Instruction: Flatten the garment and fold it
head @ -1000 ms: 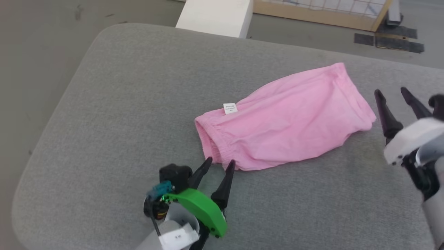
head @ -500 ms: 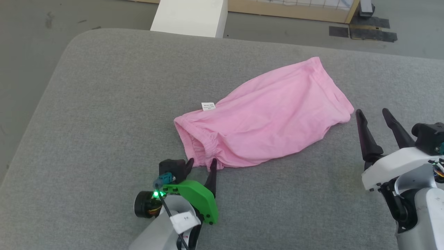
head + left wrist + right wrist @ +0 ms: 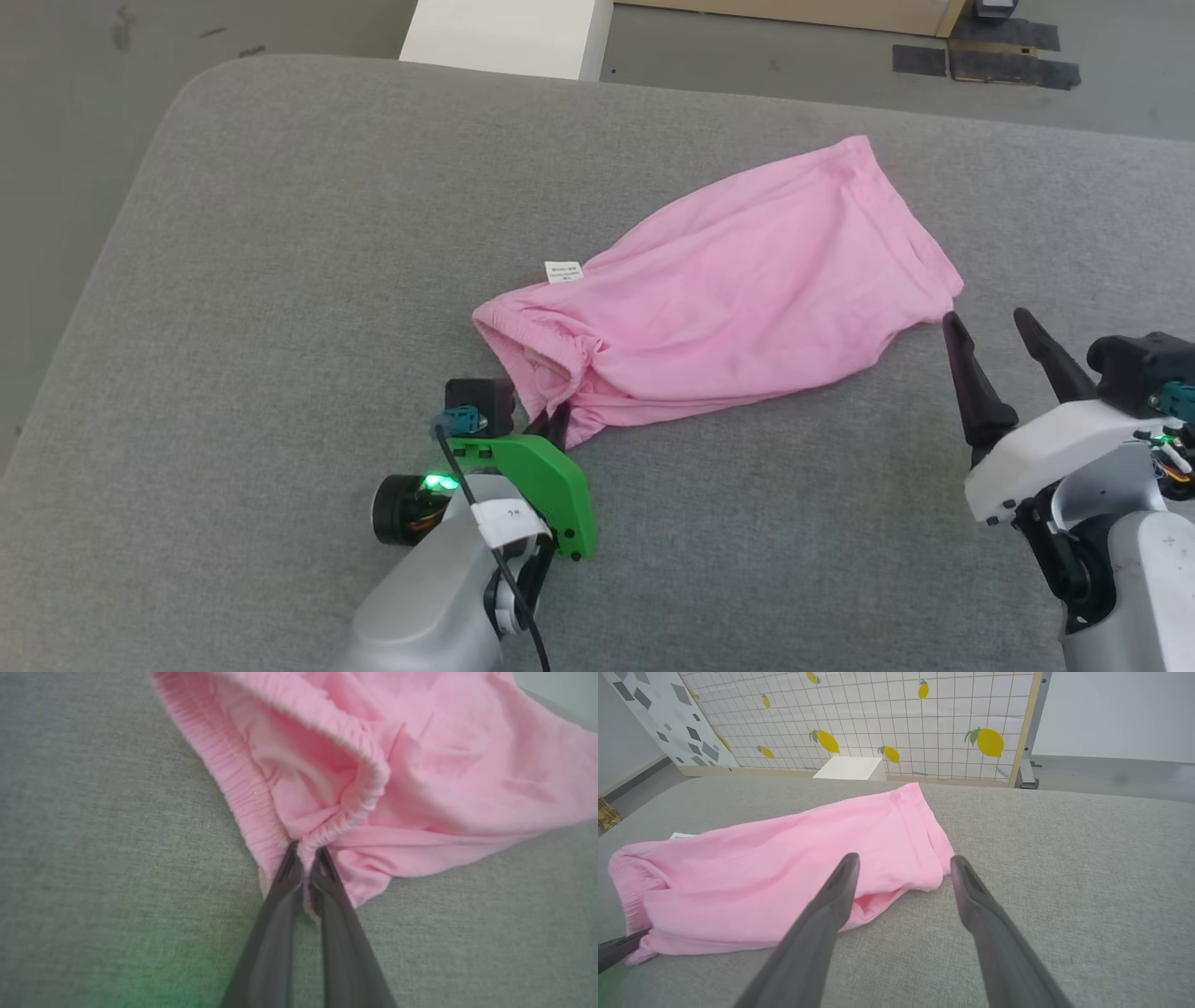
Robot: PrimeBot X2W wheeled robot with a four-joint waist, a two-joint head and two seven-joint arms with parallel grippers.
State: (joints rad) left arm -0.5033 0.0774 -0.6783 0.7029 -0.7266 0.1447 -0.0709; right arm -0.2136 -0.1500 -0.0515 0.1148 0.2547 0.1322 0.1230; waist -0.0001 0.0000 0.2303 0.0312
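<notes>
The garment (image 3: pixel 738 299), light pink shorts, lies slantwise on the grey cushion, waistband at the near left and leg hems at the far right. A small white label (image 3: pixel 563 272) sticks out at the waistband's far edge. My left gripper (image 3: pixel 557 420) is shut on the near corner of the gathered waistband; in the left wrist view the fingers of the left gripper (image 3: pixel 306 851) pinch the elastic of the garment (image 3: pixel 420 765), which bunches there. My right gripper (image 3: pixel 986 320) stands open just short of the near leg hem. In the right wrist view the right gripper (image 3: pixel 903 859) is open before the garment (image 3: pixel 784 858).
The grey cushion (image 3: pixel 280 280) has a rounded far-left corner and drops to the floor on the left and behind. A white box (image 3: pixel 509 33) stands on the floor behind it. A lemon-print grid panel (image 3: pixel 878 718) stands farther back.
My left gripper has gone forward onto the waistband corner and closed on it, gathering the fabric. The right gripper stays open. The head camera has shifted.
</notes>
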